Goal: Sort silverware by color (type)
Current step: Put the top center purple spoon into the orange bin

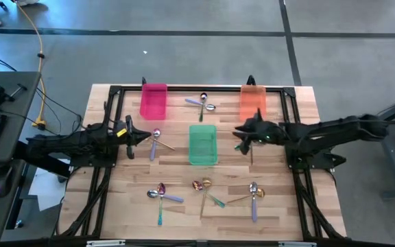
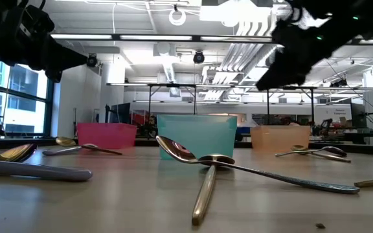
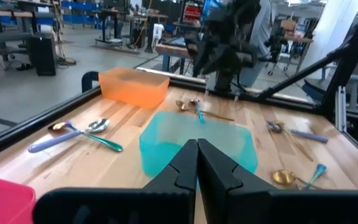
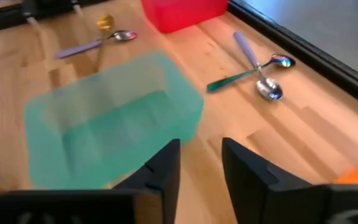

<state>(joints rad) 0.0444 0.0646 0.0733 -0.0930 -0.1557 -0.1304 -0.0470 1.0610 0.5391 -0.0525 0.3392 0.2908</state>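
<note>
Pink bin point(image 1: 153, 101) at the far left of the table, nothing visible inside. Just nearer than it, left gripper point(image 1: 137, 134) hovering with fingers pressed together, holding nothing, tip almost over a pair of spoons point(image 1: 156, 142): a purple-handled one with long axis running toward the near edge, a gold one angling off to the right. Closest silverware to this arm, and plainly the left arm's to take; jaws would need to part and drop nearly straight down, closing across the handle rather than along it.

Toward the middle: green bin point(image 1: 202, 144), apparently empty, and behind it a crossed purple and teal pair point(image 1: 204, 103) between the pink and orange bins. Along the near edge, three more clusters: left group point(image 1: 160, 194), middle group point(image 1: 205, 188) with a gold handle pointing at the near edge, right group point(image 1: 254, 195) with a purple handle lying the same way.

Further right: right gripper point(image 1: 244, 136) raised just beside the green bin's right side, fingers partly apart with a clear gap, empty in its wrist view. Orange bin point(image 1: 252, 101) behind it. A gold spoon and a teal-handled one directly under these jaws; the far crossed pair off to its left past the bin corner

Sorting seemingly at its start, no spoon seen in any bin
</note>
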